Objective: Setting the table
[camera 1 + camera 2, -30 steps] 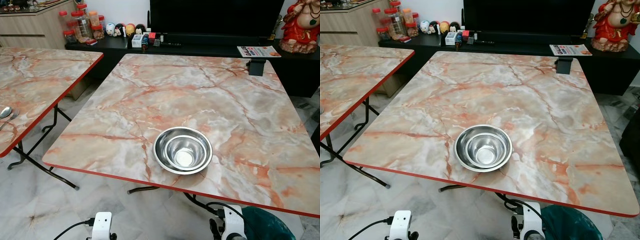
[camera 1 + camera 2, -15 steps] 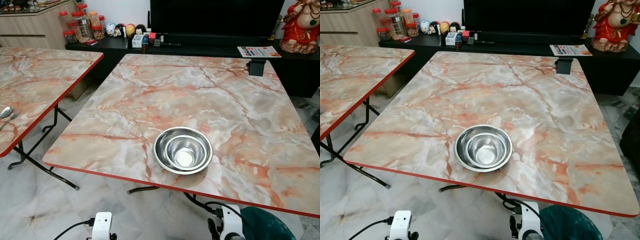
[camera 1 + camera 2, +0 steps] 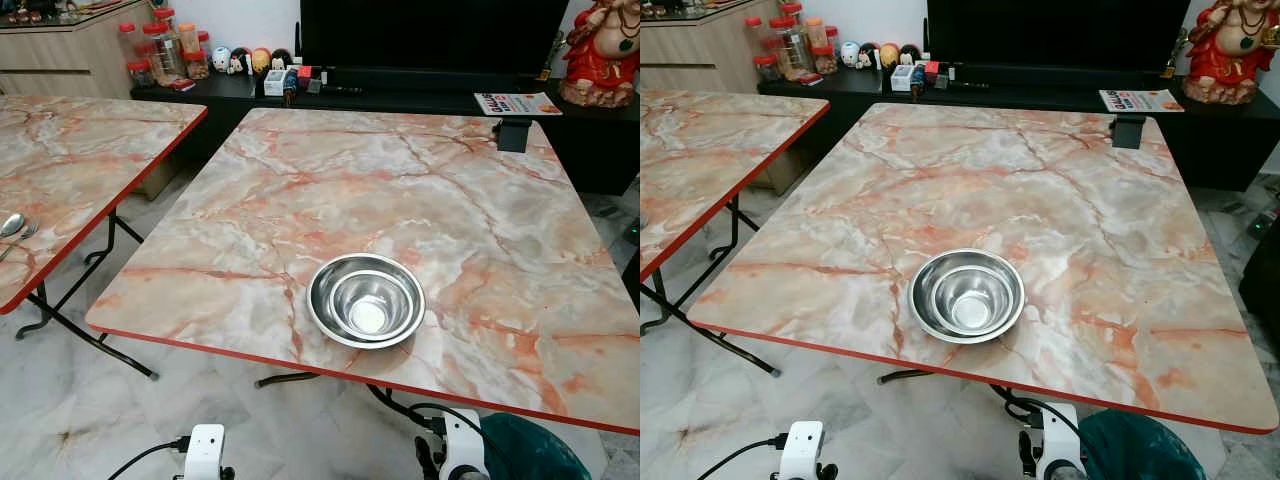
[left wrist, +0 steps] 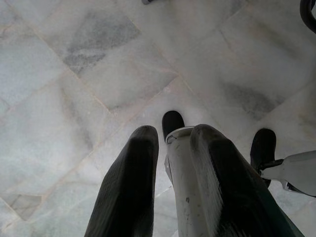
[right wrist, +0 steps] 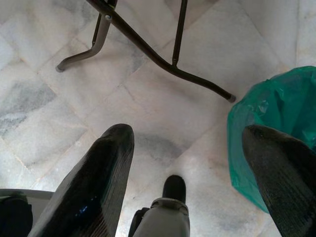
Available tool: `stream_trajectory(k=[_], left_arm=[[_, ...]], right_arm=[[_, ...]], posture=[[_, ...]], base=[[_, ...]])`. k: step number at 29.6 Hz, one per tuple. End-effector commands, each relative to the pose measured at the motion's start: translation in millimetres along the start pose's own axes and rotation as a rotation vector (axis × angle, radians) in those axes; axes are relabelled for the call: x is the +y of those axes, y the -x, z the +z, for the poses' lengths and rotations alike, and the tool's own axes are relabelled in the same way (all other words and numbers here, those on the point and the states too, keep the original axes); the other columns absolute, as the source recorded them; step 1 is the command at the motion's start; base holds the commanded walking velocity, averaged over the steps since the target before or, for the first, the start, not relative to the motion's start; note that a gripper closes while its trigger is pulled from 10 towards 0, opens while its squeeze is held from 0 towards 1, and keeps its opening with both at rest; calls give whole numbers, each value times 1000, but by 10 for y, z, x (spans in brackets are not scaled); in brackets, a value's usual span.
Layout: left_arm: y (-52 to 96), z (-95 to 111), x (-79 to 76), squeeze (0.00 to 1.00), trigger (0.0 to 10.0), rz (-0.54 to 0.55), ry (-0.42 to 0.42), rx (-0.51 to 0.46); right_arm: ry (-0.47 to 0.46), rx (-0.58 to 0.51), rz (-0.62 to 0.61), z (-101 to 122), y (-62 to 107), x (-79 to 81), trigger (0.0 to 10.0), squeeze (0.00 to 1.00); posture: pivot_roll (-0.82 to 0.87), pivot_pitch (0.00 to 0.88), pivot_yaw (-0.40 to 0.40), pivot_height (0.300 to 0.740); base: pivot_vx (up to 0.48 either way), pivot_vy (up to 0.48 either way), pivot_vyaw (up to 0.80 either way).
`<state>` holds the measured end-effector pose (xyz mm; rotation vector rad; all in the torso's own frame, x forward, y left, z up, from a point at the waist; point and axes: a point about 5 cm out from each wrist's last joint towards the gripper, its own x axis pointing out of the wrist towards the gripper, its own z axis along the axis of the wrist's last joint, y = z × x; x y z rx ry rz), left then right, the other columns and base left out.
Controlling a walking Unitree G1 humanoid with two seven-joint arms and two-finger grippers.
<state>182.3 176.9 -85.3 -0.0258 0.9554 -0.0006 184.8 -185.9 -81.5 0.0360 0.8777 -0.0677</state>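
Two nested steel bowls (image 3: 366, 300) sit near the front edge of the marble-patterned table (image 3: 400, 190) with a red rim. A spoon and fork (image 3: 12, 228) lie on a second such table (image 3: 90, 140) to my left. Both arms hang below the table's front edge. In the left wrist view my left gripper (image 4: 175, 136) points down at the marble floor, its fingers (image 4: 133, 182) a little apart and holding nothing. In the right wrist view my right gripper (image 5: 192, 136) is open and holds nothing above the floor.
A green bin bag (image 3: 530, 450) stands on the floor at my right, under the table corner. Black table legs (image 5: 148, 49) cross the floor ahead. A small black box (image 3: 513, 133) sits at the table's far right edge. A dark TV console (image 3: 400, 85) lies beyond.
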Motion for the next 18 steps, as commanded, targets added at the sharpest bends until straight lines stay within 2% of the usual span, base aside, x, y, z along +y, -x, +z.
stream_trajectory(k=[1, 18], left_arm=[[-1, 17, 13, 0, 10000, 1, -7, -7], [-3, 23, 5, 0, 10000, -4, -12, -7]], right_arm=[[-6, -1, 4, 21, -8, 25, 10000, 0], [-2, 1, 4, 21, -9, 23, 10000, 0]], posture=[[-44, 0, 27, 723], [-46, 0, 29, 723]], base=[[0, 0, 0], [0, 0, 0]])
